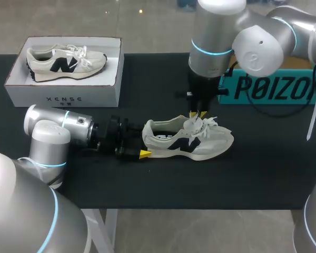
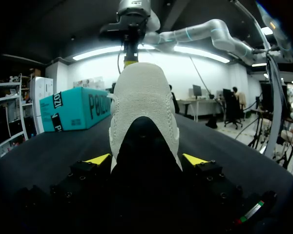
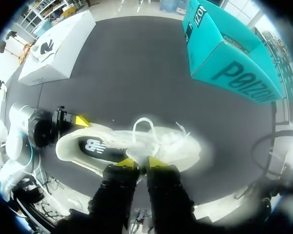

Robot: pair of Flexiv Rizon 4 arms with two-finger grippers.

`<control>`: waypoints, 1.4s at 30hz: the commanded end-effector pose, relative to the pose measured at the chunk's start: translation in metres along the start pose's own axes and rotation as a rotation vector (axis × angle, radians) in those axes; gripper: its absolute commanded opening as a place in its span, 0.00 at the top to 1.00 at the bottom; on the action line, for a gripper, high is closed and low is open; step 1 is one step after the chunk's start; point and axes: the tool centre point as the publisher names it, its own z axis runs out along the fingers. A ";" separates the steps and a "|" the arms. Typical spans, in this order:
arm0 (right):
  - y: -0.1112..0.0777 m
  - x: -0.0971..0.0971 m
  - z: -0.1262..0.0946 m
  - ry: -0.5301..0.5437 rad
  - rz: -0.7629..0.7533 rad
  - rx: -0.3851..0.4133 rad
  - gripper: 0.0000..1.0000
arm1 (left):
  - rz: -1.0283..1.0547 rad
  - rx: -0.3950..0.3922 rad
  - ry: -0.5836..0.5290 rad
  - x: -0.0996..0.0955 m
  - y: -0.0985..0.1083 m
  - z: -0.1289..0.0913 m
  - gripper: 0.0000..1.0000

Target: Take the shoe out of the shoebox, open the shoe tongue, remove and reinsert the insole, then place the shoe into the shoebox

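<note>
Nearest, the left arm lies low on the bench, and the left jaws are closed on the heel of the shoe, a yellow tip pressed to each side of it. The shoe stands on its sole on the bench, in front of the shoebox and off to its right, well apart from it. So the first step is done. Its long axis runs about parallel to the shoebox's long front wall, heel toward the shoebox side and toe pointing away from it. Just over the shoe's middle the right arm comes straight down. The right jaws are all but together on the tongue, though it could be a lace they pinch, since the knot of laces blurs that spot. I judge the tongue-opening step to be in hand. The dark insole lies inside the shoe, so pulling it out, refitting it and boxing the shoe are all left. Farther back the shoebox holds another shoe, lying along the box. A teal box sits far to the shoebox's right.
</note>
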 end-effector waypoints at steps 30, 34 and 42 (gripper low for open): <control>-0.027 -0.022 -0.036 0.151 -0.047 -0.053 0.00 | 0.000 -0.001 -0.002 0.001 0.003 0.002 1.00; -0.037 -0.005 -0.065 0.210 -0.241 -0.045 0.00 | 0.000 -0.001 -0.002 0.001 0.003 0.002 1.00; -0.065 0.039 -0.077 0.107 -1.037 0.263 0.00 | 0.000 -0.001 -0.002 0.001 0.003 0.002 1.00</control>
